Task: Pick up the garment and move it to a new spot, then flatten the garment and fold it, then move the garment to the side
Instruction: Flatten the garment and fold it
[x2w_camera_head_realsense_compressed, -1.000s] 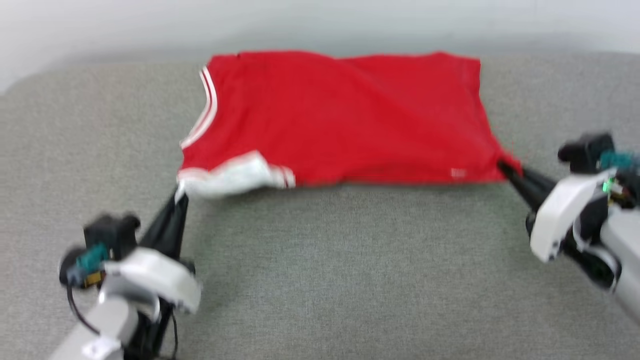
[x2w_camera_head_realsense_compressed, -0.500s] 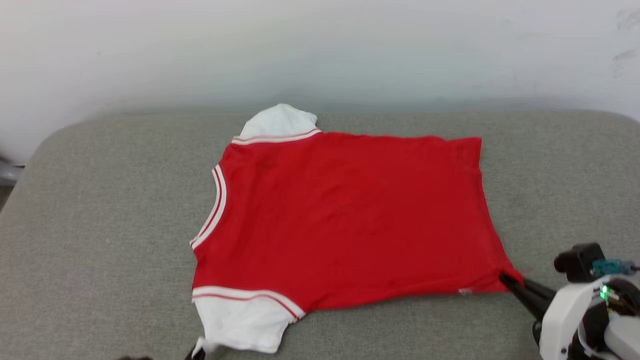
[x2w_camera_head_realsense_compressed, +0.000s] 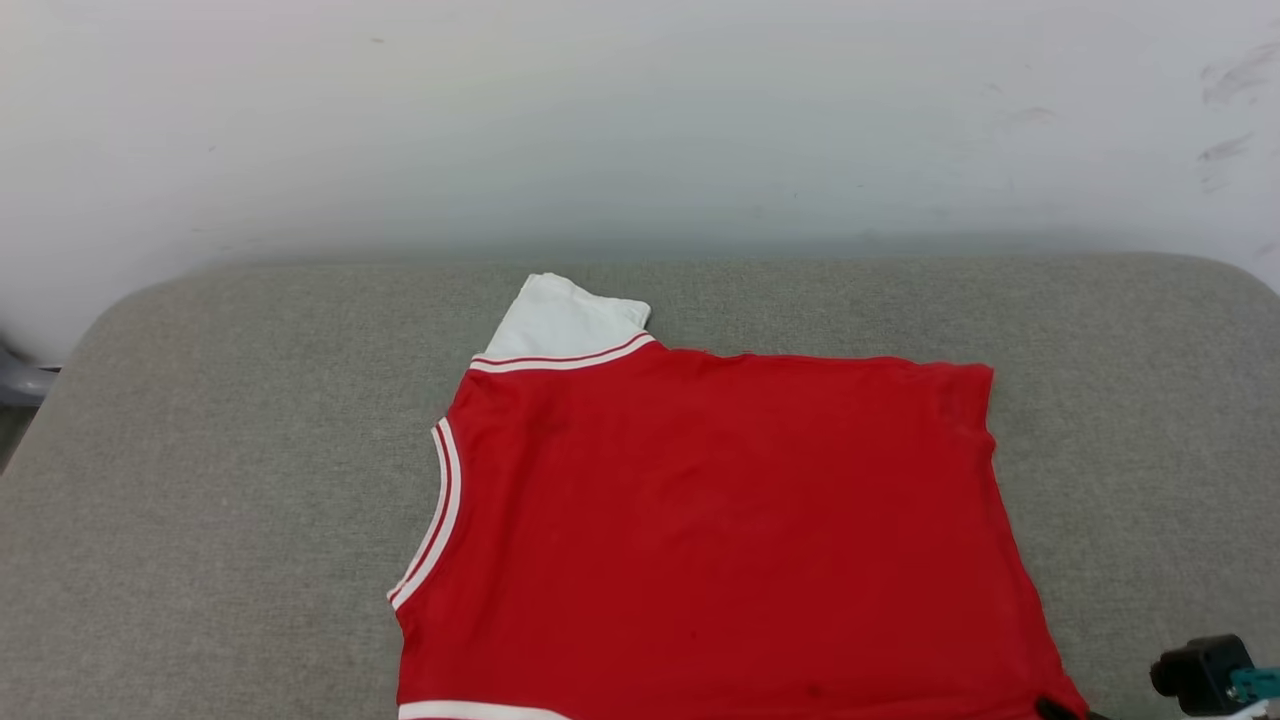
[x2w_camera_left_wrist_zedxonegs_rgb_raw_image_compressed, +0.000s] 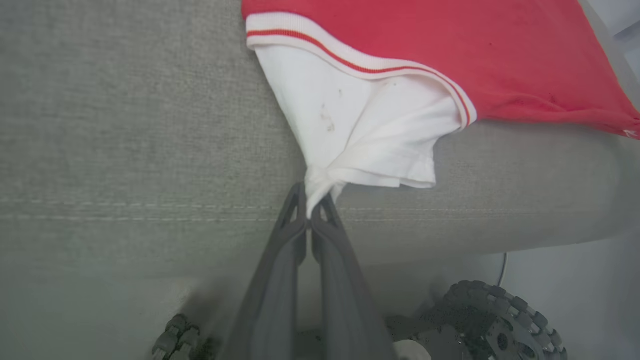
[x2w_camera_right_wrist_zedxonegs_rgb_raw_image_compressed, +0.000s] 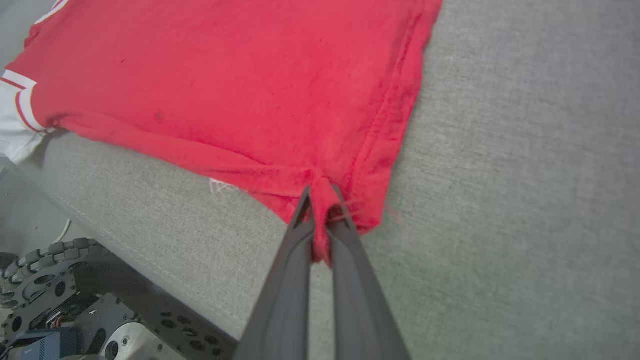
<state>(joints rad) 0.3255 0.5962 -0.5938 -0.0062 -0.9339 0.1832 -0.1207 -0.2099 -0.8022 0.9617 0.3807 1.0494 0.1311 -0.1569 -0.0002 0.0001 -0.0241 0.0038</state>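
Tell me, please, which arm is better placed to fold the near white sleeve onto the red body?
Left, probably: the left gripper is shut on the white sleeve of the garment, while the right gripper pinches the hem corner at the other end.

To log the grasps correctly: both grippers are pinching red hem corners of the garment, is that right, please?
Not quite: the left gripper pinches the garment's white sleeve instead, as the left wrist view shows. The right gripper does pinch a red hem corner.
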